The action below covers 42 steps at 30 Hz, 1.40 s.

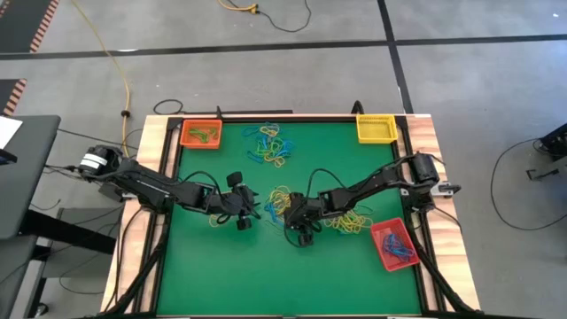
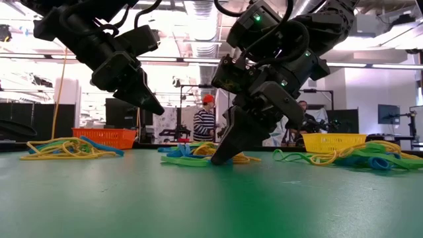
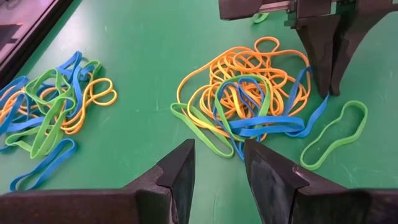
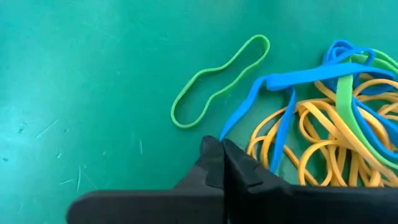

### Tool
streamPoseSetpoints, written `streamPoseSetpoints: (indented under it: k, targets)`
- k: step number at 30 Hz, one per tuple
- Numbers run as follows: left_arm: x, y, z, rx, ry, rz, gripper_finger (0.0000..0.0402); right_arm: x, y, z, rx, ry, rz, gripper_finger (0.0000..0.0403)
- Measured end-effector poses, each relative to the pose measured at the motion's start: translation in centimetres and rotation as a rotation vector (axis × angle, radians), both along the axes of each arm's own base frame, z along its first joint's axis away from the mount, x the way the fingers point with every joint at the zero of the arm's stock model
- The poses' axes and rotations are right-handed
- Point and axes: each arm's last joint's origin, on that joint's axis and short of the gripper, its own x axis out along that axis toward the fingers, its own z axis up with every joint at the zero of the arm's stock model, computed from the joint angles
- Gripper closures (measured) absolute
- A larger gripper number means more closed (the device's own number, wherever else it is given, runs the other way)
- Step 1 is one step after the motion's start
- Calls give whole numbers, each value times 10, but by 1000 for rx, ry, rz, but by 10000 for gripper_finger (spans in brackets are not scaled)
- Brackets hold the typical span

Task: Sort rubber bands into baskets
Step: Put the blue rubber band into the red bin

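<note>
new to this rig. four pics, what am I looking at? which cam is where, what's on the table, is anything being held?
It is a two-armed robot at a green table. One picture looks straight down, one sits level with the tabletop, and one camera rides on each wrist.

On the table lie heaps of rubber bands in yellow, blue and green, plus three small baskets: orange basket, yellow basket, red basket. The orange holds green bands, the red holds blue ones.

The right tool is down at the centre heap, shut on the end of a blue band. The left tool hangs open above the table beside that heap, holding nothing.

A person in a striped shirt stands in the room behind.
</note>
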Motion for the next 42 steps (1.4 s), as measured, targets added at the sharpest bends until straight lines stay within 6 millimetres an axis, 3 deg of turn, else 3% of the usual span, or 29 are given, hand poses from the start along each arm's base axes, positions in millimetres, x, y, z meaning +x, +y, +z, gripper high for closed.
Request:
streamPoseSetpoints:
  k: [10,19,23,28,37,42]
  targets:
    - [0,0,0,1,6,0,274,-9,11,13,-10,20,30,391]
    - [-1,0,-1,5,12,-2,274,-44,32,74,-127,5,-10,392]
    - [-1,0,-1,8,13,-5,274,-69,40,103,-135,8,-57,392]
    - [-1,0,-1,8,13,-6,274,-106,49,125,-113,92,-134,392]
    - [-1,0,-1,9,11,-5,274,-176,64,136,-78,352,-366,392]
    - [-1,0,0,14,10,-3,274,-208,78,140,-42,408,-462,392]
